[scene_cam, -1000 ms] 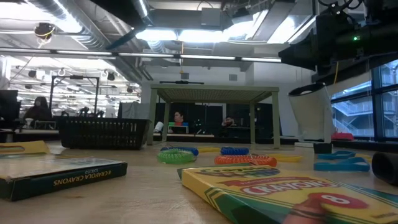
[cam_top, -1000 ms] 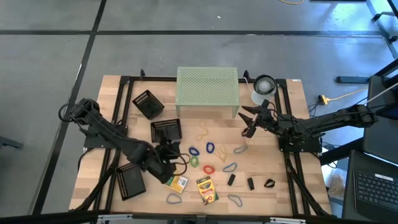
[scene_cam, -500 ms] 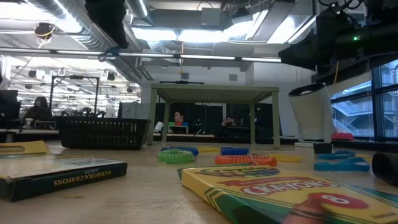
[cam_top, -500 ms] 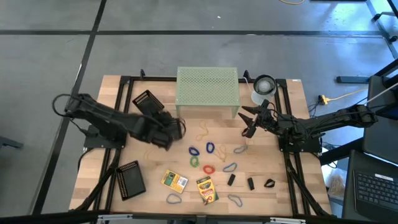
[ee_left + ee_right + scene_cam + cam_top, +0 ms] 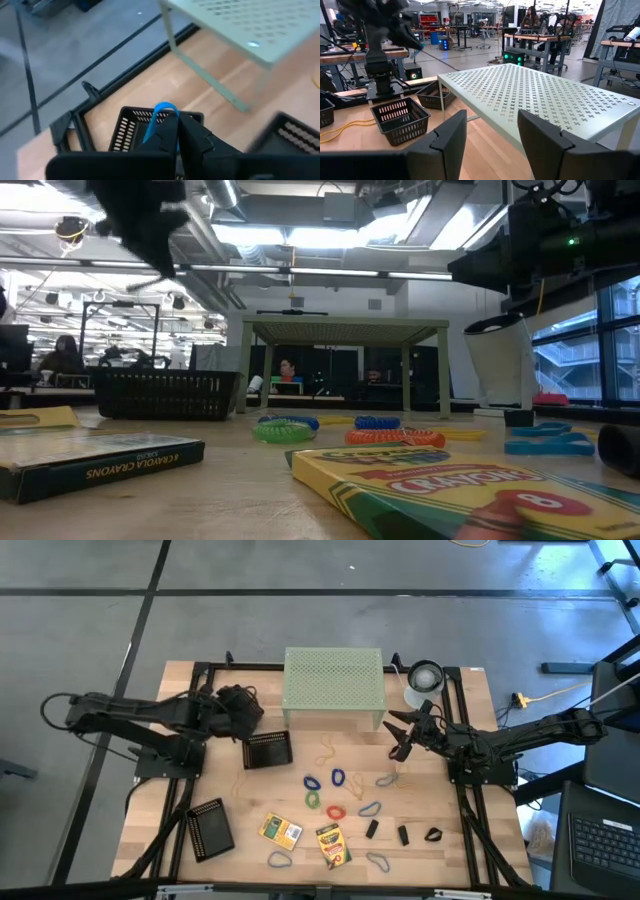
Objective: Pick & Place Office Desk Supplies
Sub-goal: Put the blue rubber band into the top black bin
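My left gripper (image 5: pixel 236 706) is over the far-left black mesh tray (image 5: pixel 244 716) and is shut on a blue rubber-band loop (image 5: pixel 159 109); the tray shows beneath it in the left wrist view (image 5: pixel 129 131). My right gripper (image 5: pixel 404 736) is open and empty, in the air by the pale green riser's right end (image 5: pixel 372 700). Several coloured and tan rubber bands (image 5: pixel 336 792) lie mid-table. Two crayon boxes (image 5: pixel 282 831) (image 5: pixel 333 845) lie flat near the front edge. Three black clips (image 5: pixel 372 828) (image 5: pixel 404 835) (image 5: pixel 433 834) lie at the front right. My left gripper pinches the blue rubber-band loop between its two fingertips (image 5: pixel 170 125). Part of the loop (image 5: pixel 163 107) stands out past the fingertips. The fingers slant down from the table's left side. The band is lifted clear, above the black mesh tray.
A second black mesh tray (image 5: pixel 268 750) stands mid-left and a third (image 5: pixel 210 830) at the near left. The pale green riser (image 5: pixel 334 685) stands at the far middle, with a white-grey cylinder (image 5: pixel 424 682) to its right.
My left gripper has gone toward the table's far edge, from beside the crayon boxes, past the mid-left tray, to above the far-left tray. It stays shut.
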Robot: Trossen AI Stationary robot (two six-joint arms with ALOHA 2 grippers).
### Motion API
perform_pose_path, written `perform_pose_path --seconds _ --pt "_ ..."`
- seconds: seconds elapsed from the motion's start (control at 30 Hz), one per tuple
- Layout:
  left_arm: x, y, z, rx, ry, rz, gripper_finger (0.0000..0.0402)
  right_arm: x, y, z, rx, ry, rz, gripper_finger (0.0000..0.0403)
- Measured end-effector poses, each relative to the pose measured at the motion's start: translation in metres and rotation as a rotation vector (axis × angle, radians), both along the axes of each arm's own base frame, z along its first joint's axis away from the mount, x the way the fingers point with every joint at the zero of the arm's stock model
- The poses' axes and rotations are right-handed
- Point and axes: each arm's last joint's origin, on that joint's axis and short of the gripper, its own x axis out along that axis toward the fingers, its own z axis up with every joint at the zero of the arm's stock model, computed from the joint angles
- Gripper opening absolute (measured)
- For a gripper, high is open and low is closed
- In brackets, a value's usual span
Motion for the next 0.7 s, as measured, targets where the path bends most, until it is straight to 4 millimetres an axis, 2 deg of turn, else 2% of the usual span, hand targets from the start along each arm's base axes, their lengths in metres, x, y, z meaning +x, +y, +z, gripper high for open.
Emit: perform_pose_path --seconds 0.2,0.37,0.53,0.7 --pt "-0.004 0.020 -0.044 0.024 0.004 0.091 0.0003 0.000 0.000 0.000 0.000 0.000 0.000 0.0180" --pt "-0.004 0.033 -0.070 0.036 -0.060 0.165 0.0004 0.000 0.000 0.000 0.000 0.000 0.000 0.0180" --pt "-0.006 0.042 -0.082 0.051 -0.097 0.207 0.0010 0.000 0.000 0.000 0.000 0.000 -0.001 0.0180" --pt "-0.008 0.047 -0.083 0.053 -0.097 0.240 0.0038 0.000 0.000 0.000 0.000 0.000 -0.001 0.0180"
